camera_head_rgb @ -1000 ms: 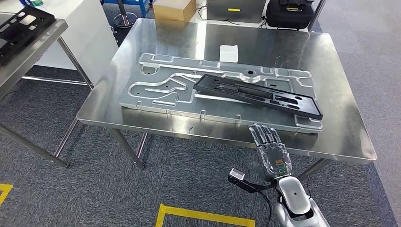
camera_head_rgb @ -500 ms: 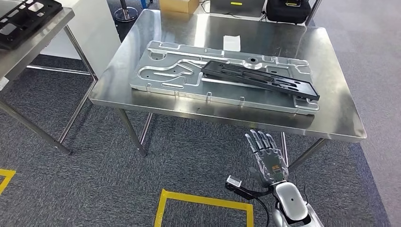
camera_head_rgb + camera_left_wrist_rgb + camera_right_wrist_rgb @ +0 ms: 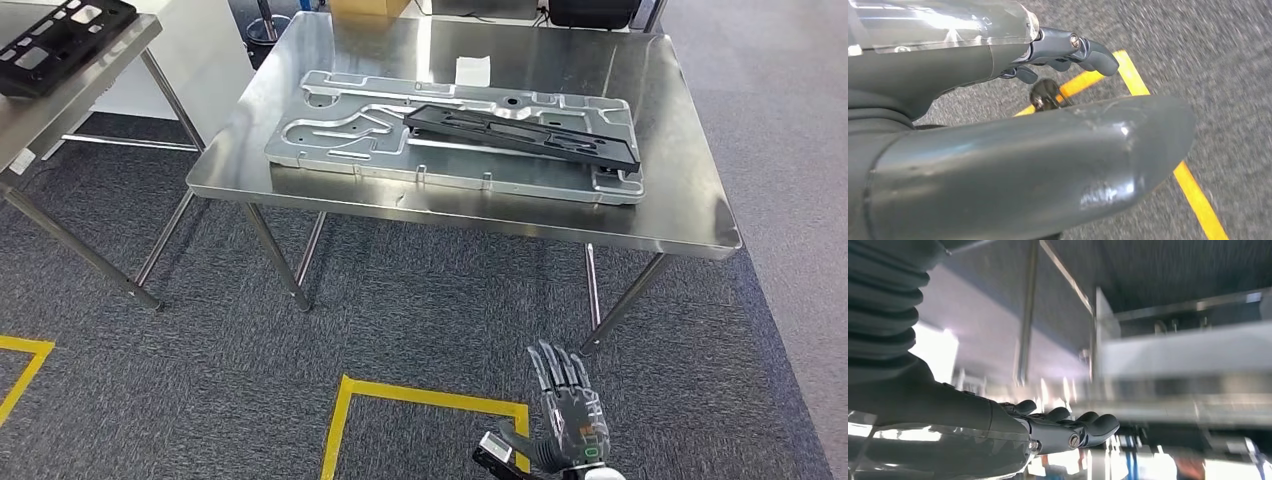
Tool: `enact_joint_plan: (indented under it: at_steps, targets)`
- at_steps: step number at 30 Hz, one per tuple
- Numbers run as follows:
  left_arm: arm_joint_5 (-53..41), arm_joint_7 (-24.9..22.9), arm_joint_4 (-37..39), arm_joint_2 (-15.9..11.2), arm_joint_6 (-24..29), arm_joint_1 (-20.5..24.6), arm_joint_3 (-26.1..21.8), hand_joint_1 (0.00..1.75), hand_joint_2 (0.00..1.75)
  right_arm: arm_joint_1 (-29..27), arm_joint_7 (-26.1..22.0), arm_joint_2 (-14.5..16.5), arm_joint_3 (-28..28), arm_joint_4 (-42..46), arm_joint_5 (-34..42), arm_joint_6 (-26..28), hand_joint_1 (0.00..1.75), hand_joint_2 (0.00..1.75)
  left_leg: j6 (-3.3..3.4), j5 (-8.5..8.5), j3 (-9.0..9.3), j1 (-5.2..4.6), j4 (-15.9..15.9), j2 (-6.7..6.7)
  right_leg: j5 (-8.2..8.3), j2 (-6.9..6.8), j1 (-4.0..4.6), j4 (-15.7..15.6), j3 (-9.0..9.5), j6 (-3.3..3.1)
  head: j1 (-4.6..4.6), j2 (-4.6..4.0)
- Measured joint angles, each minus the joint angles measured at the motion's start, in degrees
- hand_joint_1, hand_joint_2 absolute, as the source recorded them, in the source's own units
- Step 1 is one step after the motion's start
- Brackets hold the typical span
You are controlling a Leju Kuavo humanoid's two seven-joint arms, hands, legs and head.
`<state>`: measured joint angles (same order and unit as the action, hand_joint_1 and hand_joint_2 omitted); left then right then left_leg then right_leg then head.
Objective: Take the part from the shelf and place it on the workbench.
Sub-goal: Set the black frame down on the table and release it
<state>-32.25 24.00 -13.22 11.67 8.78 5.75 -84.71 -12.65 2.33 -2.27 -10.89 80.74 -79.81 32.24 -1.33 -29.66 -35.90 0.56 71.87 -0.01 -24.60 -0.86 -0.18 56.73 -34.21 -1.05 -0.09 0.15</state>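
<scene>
head high, looking down, wrists close

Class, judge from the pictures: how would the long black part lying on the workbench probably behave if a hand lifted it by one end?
The black part looks like rigid moulded plastic, so probably stiff, not floppy. Its many cut-outs suggest it is light. Being long and narrow, it may swing or tilt if lifted at one end off the metal plate.

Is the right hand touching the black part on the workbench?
Apart. The head view shows the right hand low over the floor, far from the black part.
</scene>
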Motion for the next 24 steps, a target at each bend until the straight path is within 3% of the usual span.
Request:
enact_joint_plan:
  at_steps: [1,3,5,7,8,11,12,13,14,16,18,19,20,22,24]
  targets:
    - [0.4,0.0,0.0,0.0,0.1,0.1,-0.1,0.0,0.0,-0.7,-1.0,1.1,0.8,-1.3,1.6,0.6,0.0,0.0,0.38,0.83,3.14,-0.06,-3.7,-0.04,0.48,0.03,0.06,0.3,-0.77,0.1,0.01,0.0]
    - [1.1,0.0,0.0,0.0,0.4,0.3,-0.4,0.0,0.0,-1.6,-3.6,4.2,3.1,-4.5,5.2,1.6,0.0,0.87,1.17,-0.17,9.15,-0.38,-12.1,-0.1,1.34,0.08,0.21,0.8,-1.66,0.51,0.03,0.01]
    - [1.9,0.0,0.0,0.1,0.9,0.5,-0.8,0.0,0.0,-2.0,-7.8,7.8,6.8,-9.0,9.6,2.1,0.0,1.75,1.85,-1.28,11.33,-0.82,-16.1,-0.1,2.33,0.03,0.14,0.7,-1.87,1.18,-0.08,0.01]
    - [2.8,-0.1,0.0,0.3,1.3,0.6,-1.2,0.0,0.0,-1.7,-13.4,11.1,12.2,-14.8,14.6,1.1,0.0,1.75,2.72,-0.14,10.56,-0.69,-16.6,0.09,2.3,0.17,-0.03,0.8,-2.22,1.92,-0.22,0.01]
    - [3.3,-0.2,0.0,0.5,1.5,0.6,-1.3,0.0,0.0,-1.2,-16.5,12.7,15.7,-18.1,17.2,-0.2,0.0,1.75,3.23,0.63,9.97,-0.55,-16.8,0.24,0.75,0.33,-0.09,1.8,-2.72,2.22,-0.13,0.01]
    - [4.5,-0.5,0.0,0.7,1.9,0.6,-1.5,0.0,0.0,1.8,-24.8,16.1,27.3,-29.4,24.7,-4.5,0.0,1.75,4.03,2.83,7.46,-0.45,-16.9,0.65,-7.65,0.66,-0.44,10.1,-5.18,2.95,0.3,0.0]
    - [4.8,-0.6,0.0,0.7,1.9,0.6,-1.5,0.0,0.0,3.0,-26.6,16.9,30.9,-32.9,26.3,-5.4,0.0,1.75,3.97,3.52,6.53,-0.46,-16.8,0.74,-9.06,0.66,-0.57,13.4,-5.63,3.16,0.36,0.01]
    - [5.0,-0.6,0.0,0.7,2.0,0.7,-1.6,0.0,0.0,4.2,-27.8,17.5,34.2,-36.2,27.4,-6.0,0.0,1.31,3.83,4.17,5.52,-0.44,-16.6,0.82,-8.92,0.66,-0.71,15.5,-5.44,3.34,0.4,0.01]
    - [5.1,-0.7,0.0,0.8,2.0,0.7,-1.6,0.0,0.0,5.2,-28.7,18.0,37.0,-39.0,28.0,-6.4,0.0,0.87,3.63,4.76,4.5,-0.39,-16.4,0.86,-7.61,0.65,-0.87,16.0,-4.48,3.49,0.46,0.0]
    - [5.5,-0.7,0.0,0.8,2.0,0.7,-1.6,0.0,0.0,6.8,-29.6,18.9,41.4,-43.1,29.4,-8.2,0.0,0.0,3.07,5.62,2.57,-0.25,-15.6,0.87,-4.49,0.64,-1.22,11.4,0.39,3.63,0.5,0.0]
    - [6.3,-0.7,0.0,0.8,2.2,0.8,-1.6,0.0,0.0,8.3,-29.9,19.4,45.2,-46.4,32.1,-12.3,0.0,0.0,2.36,6.21,1.27,-0.31,-14.8,0.83,-5.21,0.67,-1.19,3.1,6.36,3.33,0.5,0.0]
    - [6.7,-0.7,0.0,0.8,2.3,0.8,-1.7,0.0,0.0,9.0,-29.9,19.6,47.2,-48.0,33.4,-14.3,0.0,0.0,1.96,6.55,0.96,-0.37,-14.5,0.82,-6.22,0.69,-1.06,0.3,8.14,2.97,0.52,0.0]
    - [7.0,-0.8,0.0,0.8,2.5,0.9,-1.7,0.0,0.0,9.6,-29.8,19.7,49.2,-49.5,34.4,-15.8,0.0,0.0,1.55,6.9,0.8,-0.41,-14.4,0.81,-6.92,0.7,-0.84,-1.2,8.85,2.53,0.5,0.01]
    - [7.4,-0.9,0.0,0.8,2.7,0.9,-1.7,0.0,0.0,10.4,-29.6,20.0,52.6,-52.1,35.4,-17.2,0.0,0.0,0.77,7.16,0.57,-0.22,-14.2,0.74,-6.54,0.56,-0.75,-1.5,8.55,1.4,0.54,0.01]
    - [7.6,-0.9,0.0,0.8,2.8,0.9,-1.8,0.0,0.0,10.9,-29.4,20.1,54.9,-53.9,35.7,-17.8,0.0,0.0,0.16,4.54,-0.64,0.04,-11.2,0.61,-5.72,0.32,-0.78,-1.6,7.98,0.26,0.37,0.0]
